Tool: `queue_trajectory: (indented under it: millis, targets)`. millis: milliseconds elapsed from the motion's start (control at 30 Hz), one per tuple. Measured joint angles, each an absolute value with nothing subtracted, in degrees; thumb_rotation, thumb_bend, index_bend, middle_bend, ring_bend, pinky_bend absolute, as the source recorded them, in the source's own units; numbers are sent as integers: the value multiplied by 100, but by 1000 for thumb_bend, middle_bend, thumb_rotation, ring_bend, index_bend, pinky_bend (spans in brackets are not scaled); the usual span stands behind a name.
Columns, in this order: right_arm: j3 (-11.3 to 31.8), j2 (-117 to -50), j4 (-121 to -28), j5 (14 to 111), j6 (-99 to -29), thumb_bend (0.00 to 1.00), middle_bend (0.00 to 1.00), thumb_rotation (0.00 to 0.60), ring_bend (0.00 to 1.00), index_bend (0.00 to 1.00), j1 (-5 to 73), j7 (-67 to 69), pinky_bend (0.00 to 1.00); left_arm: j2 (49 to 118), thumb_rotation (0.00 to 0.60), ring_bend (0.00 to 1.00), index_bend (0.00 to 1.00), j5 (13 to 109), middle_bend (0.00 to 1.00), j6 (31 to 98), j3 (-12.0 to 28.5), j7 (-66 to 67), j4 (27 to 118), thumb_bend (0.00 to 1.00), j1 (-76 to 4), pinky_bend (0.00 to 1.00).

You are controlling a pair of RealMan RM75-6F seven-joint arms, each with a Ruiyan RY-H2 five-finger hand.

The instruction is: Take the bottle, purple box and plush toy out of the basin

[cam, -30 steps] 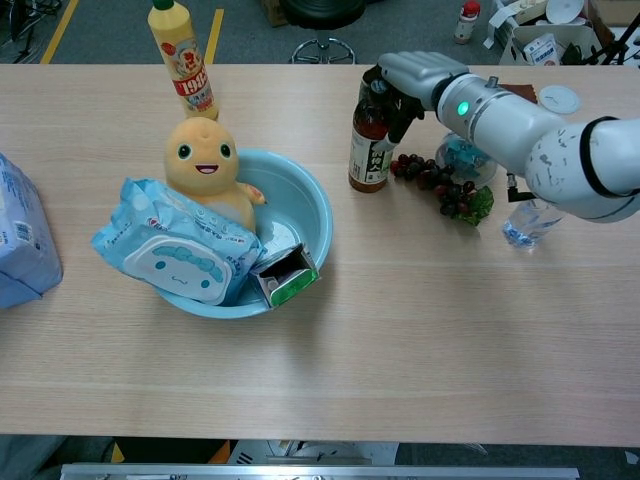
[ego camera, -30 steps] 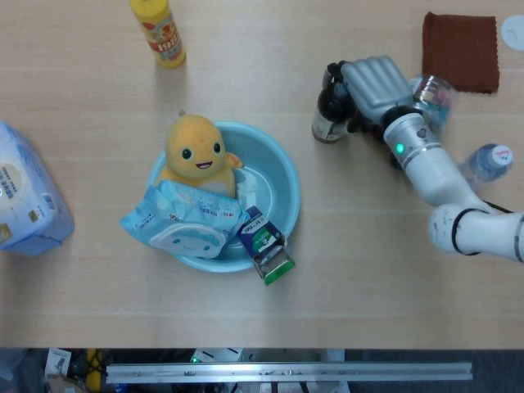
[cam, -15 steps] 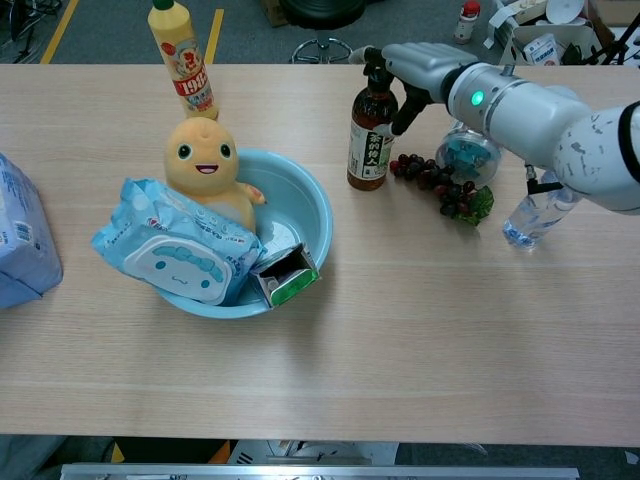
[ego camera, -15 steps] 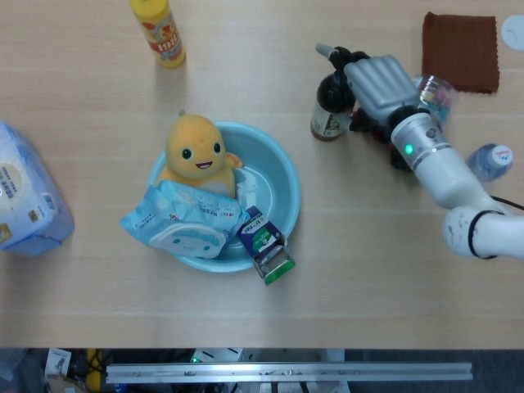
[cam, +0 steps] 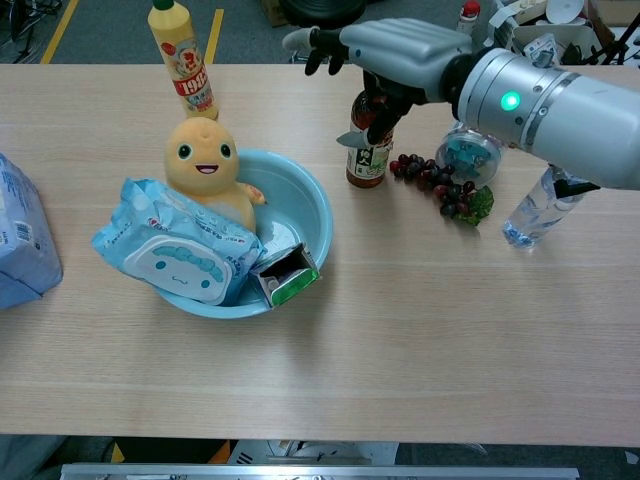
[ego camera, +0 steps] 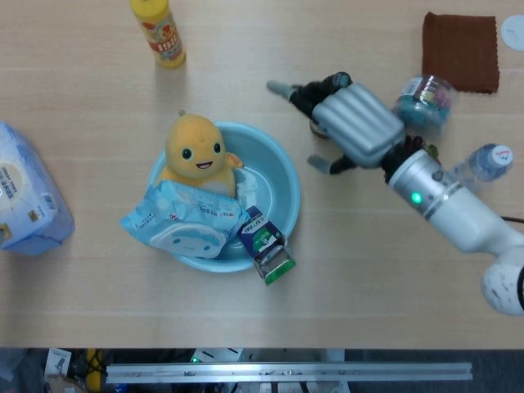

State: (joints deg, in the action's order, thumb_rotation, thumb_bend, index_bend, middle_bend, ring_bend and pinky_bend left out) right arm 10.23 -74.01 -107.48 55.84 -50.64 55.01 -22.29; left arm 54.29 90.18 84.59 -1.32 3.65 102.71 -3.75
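Note:
The light blue basin (ego camera: 285, 173) (cam: 318, 204) holds an orange plush toy (ego camera: 195, 151) (cam: 205, 165) at its back. A purple box (ego camera: 264, 239) (cam: 285, 275) with a green end leans over the front right rim. The dark bottle (cam: 367, 165) stands upright on the table right of the basin, largely hidden under the hand in the head view. My right hand (ego camera: 352, 124) (cam: 392, 45) hovers above and in front of the bottle with fingers spread toward the left, holding nothing. My left hand is out of both views.
A blue wipes pack (ego camera: 184, 221) (cam: 175, 255) lies across the basin's left front. A yellow bottle (ego camera: 160, 31) stands at the back left. Grapes (cam: 445, 190), a round jar (ego camera: 423, 98), a water bottle (ego camera: 485, 161) and a brown cloth (ego camera: 460, 51) sit right. A tissue pack (ego camera: 24, 196) is far left.
My right hand has let go of the dark bottle, opened, risen and swung left toward the basin. The bottle stays standing on the table.

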Motion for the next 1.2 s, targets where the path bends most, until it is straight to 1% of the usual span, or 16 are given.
queue_trajectory:
  millis: [200,333,400,633,833,967,1000,1067,1200]
  targets:
    - [614,-7234,-11200,6194,-4764,91,220,600,209,27,5418,-2196,440,5399,600,98,10,9031,98,8497,-148,377,10314,278,-343,134]
    - [374,-7345,-11257,6349,-4594,11,220,600,209,27,5435,-2365,440,5392,600,98,10,9101,98,8540,-168,383,10336,279,-323,134]
    - [306,-7465,-11262,6391,-4565,0,220,600,209,28,5448,-2445,440,5381,600,98,10,9115,98,8571,-177,382,10348,279,-302,134]
    - [104,-7645,-11323,6587,-4508,0,220,600,209,27,5475,-2646,440,5324,600,98,10,9121,98,8704,-194,347,10356,279,-207,134]
    - [41,-7774,-11292,6720,-4550,0,220,600,209,39,5461,-2758,440,5316,600,99,10,9142,98,8714,-203,352,10363,278,-192,134]
    - [20,-8028,-11165,6725,-4579,0,227,600,215,91,5482,-2927,440,5319,600,99,10,9203,98,8752,-209,359,10382,278,-179,134]
    - [22,-8116,-11126,6714,-4595,0,237,600,225,117,5484,-2956,443,5315,600,99,10,9200,98,8757,-212,356,10380,278,-169,134]
    - [31,-8332,-11018,6682,-4652,28,254,600,250,169,5486,-3036,455,5310,600,99,10,9192,98,8760,-216,347,10372,278,-159,134]
    - [43,-8660,-10815,6521,-4691,111,274,600,282,222,5516,-3203,484,5310,600,99,10,9188,98,8782,-217,310,10344,279,-140,134]
